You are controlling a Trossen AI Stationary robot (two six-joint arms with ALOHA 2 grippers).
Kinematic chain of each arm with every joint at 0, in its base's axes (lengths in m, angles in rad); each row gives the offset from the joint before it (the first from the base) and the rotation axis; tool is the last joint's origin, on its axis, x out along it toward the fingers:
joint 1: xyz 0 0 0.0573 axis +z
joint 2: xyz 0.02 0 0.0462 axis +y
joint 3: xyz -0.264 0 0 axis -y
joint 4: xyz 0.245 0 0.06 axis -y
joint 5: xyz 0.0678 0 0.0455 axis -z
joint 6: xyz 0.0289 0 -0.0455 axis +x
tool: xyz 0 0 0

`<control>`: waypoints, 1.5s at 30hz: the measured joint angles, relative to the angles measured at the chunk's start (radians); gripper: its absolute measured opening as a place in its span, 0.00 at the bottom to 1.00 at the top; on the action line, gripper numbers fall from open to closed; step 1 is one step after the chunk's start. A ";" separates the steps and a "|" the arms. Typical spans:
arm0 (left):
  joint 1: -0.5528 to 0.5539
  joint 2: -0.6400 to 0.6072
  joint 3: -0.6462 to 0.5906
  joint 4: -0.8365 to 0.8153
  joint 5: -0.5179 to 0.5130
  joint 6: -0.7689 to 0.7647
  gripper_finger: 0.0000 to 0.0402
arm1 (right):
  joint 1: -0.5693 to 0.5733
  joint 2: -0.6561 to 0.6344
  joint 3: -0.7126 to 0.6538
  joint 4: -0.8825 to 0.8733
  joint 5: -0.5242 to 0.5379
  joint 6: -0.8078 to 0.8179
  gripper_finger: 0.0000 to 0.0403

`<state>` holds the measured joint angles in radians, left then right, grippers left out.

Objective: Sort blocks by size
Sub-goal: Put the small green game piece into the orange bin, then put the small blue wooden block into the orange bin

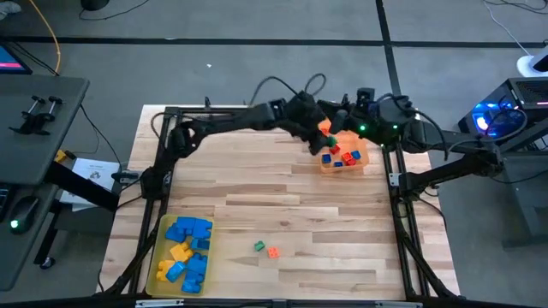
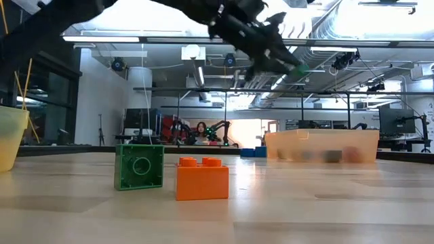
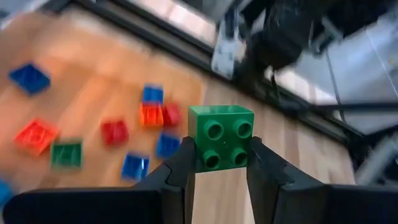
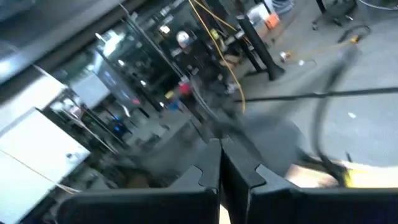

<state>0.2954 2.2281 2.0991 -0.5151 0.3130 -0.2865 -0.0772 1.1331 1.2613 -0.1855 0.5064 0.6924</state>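
My left gripper [image 3: 221,154] is shut on a small green block [image 3: 221,134] with four studs. It hangs over the translucent orange tray [image 1: 370,157] at the table's far right. Several tiny red, blue, green and orange blocks [image 3: 144,124] lie in that tray. A green block [image 2: 139,166] and an orange block [image 2: 202,178] rest on the tabletop near the front edge, side by side. My right gripper [image 4: 221,163] is shut on nothing and is raised behind the orange tray, pointing level into the room. My left gripper pinches the green block by two opposite side walls [image 3: 198,155], between its two fingers. The fingers slant down from the table's left side. The block is lifted clear above the orange tray, with its studded face turned back toward the wrist.
A translucent yellow tray [image 1: 159,257] at the near left holds larger blue and yellow blocks. A dark frame [image 1: 402,214] runs along the table's sides. Bare wood lies between the two trays.
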 joint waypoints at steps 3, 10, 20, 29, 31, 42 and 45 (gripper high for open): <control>-0.018 0.075 -0.001 0.089 -0.066 -0.016 0.20 | 0.000 -0.012 0.000 0.025 -0.001 -0.002 0.00; -0.021 0.176 -0.005 0.166 -0.170 -0.038 0.29 | 0.015 -0.025 0.000 0.027 -0.003 0.005 0.00; 0.028 0.151 0.063 0.077 -0.175 0.066 0.60 | 0.025 -0.024 0.000 0.025 -0.002 -0.029 0.00; 0.203 0.134 0.182 -0.305 -0.222 0.202 0.63 | 0.025 -0.024 0.000 -0.012 -0.002 -0.044 0.00; 0.245 0.136 0.142 -0.355 -0.213 0.202 0.62 | 0.025 -0.024 0.000 -0.020 -0.002 -0.045 0.00; 0.250 0.165 0.071 -0.288 -0.135 0.200 0.04 | 0.025 -0.024 0.000 -0.045 0.017 -0.022 0.00; 0.236 0.165 0.072 -0.232 -0.149 0.219 0.01 | 0.025 -0.024 0.000 -0.048 0.017 -0.017 0.00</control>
<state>0.5311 2.3936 2.1715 -0.7468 0.1643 -0.0672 -0.0525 1.1095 1.2617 -0.2336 0.5232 0.6756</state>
